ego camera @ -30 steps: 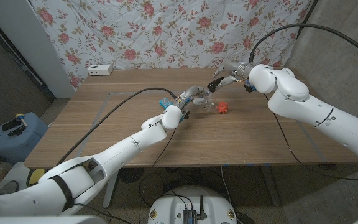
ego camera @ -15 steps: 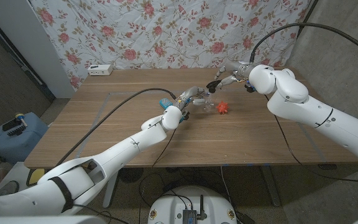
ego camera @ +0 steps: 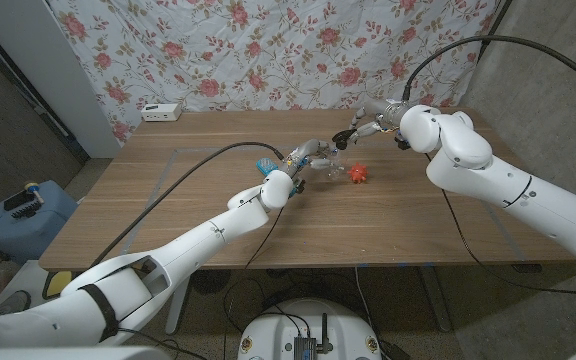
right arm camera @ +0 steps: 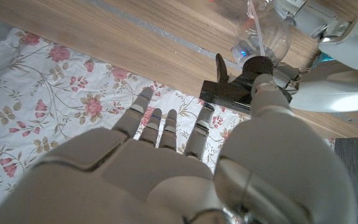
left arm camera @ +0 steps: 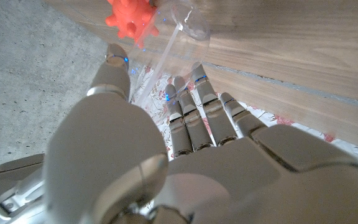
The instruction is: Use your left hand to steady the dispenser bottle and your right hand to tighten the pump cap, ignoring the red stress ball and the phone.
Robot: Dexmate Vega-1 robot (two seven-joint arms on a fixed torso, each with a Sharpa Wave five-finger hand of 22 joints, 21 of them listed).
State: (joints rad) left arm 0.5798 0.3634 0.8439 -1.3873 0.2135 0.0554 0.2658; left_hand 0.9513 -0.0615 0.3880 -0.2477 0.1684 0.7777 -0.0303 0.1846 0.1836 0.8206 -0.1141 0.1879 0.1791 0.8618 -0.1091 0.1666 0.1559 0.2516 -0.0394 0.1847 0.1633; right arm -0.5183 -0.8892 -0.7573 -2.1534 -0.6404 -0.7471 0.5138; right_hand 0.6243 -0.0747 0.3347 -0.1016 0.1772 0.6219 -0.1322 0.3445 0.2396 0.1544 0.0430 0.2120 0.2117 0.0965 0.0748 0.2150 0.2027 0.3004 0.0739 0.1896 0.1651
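The clear dispenser bottle (ego camera: 326, 163) is hard to make out mid-tabletop (ego camera: 168, 200), beside the red stress ball (ego camera: 358, 174); the left hand (ego camera: 308, 157) wraps its body. The right hand (ego camera: 360, 128) has crept slightly nearer since earlier; its wrist view shows a fingertip (right arm camera: 267, 87) on the black pump cap (right arm camera: 238, 84), other fingers spread.

Your right hand (ego camera: 366, 121) shifts slightly nearer to you over the pump cap (ego camera: 345, 137) compared with a second ago, and the right arm's forearm swings a little leftward.
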